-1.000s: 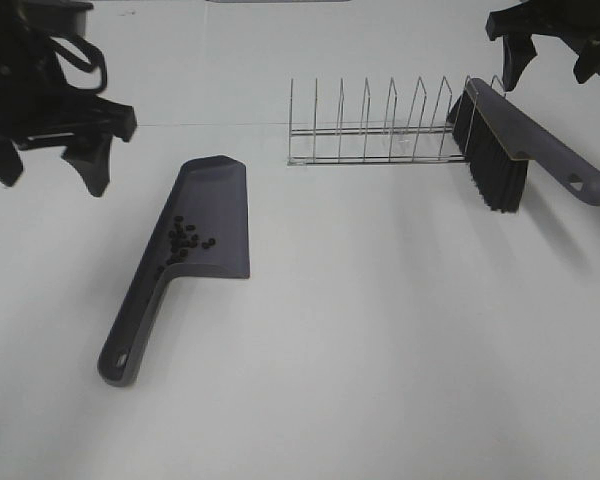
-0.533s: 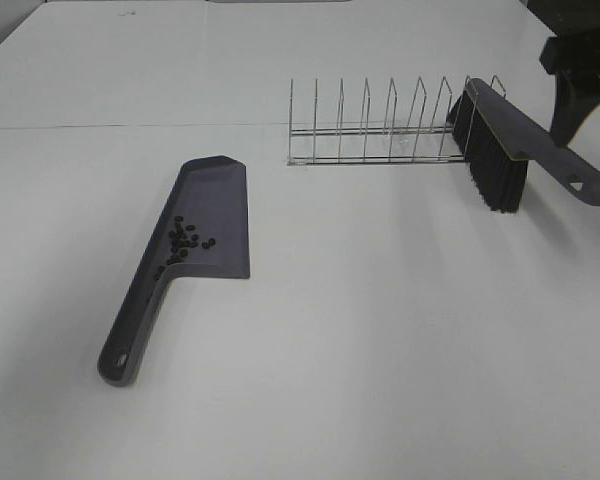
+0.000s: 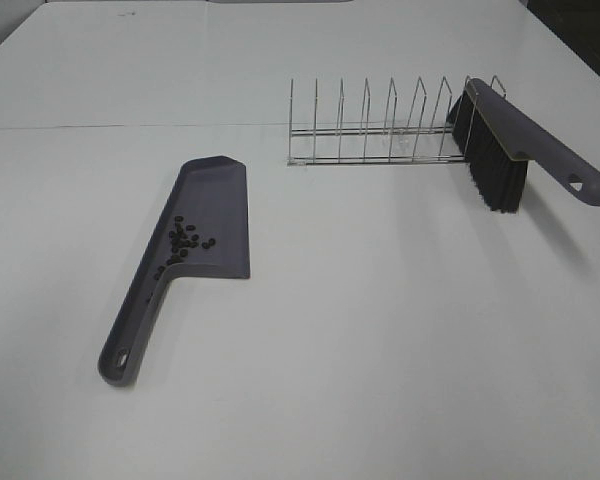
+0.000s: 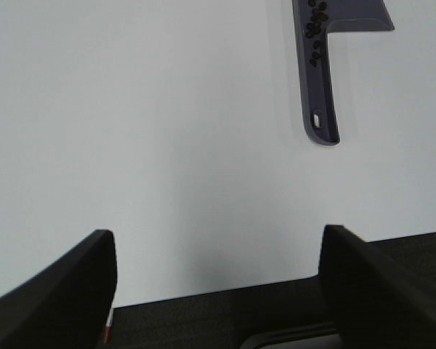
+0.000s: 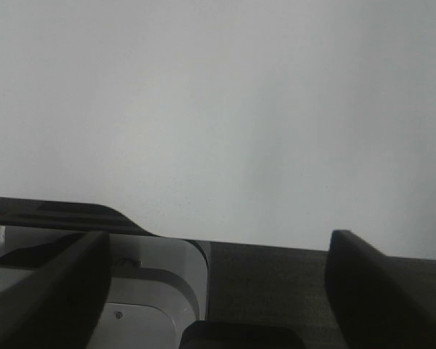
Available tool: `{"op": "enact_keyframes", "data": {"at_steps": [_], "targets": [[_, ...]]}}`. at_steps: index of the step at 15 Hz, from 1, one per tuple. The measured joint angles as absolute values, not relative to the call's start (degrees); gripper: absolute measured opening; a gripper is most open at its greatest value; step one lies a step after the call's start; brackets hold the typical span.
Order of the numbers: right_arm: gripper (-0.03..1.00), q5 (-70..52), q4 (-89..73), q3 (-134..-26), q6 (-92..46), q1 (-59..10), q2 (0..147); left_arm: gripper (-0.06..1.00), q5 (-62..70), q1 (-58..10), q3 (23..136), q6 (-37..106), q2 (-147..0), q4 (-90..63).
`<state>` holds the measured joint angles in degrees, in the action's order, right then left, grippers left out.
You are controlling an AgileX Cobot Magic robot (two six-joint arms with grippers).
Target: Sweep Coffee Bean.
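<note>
The coffee beans (image 3: 184, 241) lie in a loose cluster inside the grey dustpan (image 3: 205, 215), left of centre on the white surface (image 3: 380, 330). At upper right, a brush (image 3: 515, 150) leans on the end of a wire rack (image 3: 380, 125). The left pincer (image 4: 218, 283) and right pincer (image 5: 218, 280) both stand wide apart at the surface edge, holding and touching nothing.
</note>
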<state>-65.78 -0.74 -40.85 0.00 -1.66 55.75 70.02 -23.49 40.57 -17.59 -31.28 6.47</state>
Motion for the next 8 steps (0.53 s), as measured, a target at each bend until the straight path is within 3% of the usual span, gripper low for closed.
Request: {"op": "enact_keyframes", "data": {"at_steps": [3, 8], "targets": [[0.76, -64.97, -0.74, -33.17, -1.32, -1.66, 37.24, 0.71, 69.56, -23.49, 35.47, -13.75, -20.05, 6.47], [0.76, -62.8, -5.21, -29.74, -7.56, -1.66, 6.93, 0.71, 64.46, -23.49, 30.6, -4.58, -10.89, 0.57]]}}
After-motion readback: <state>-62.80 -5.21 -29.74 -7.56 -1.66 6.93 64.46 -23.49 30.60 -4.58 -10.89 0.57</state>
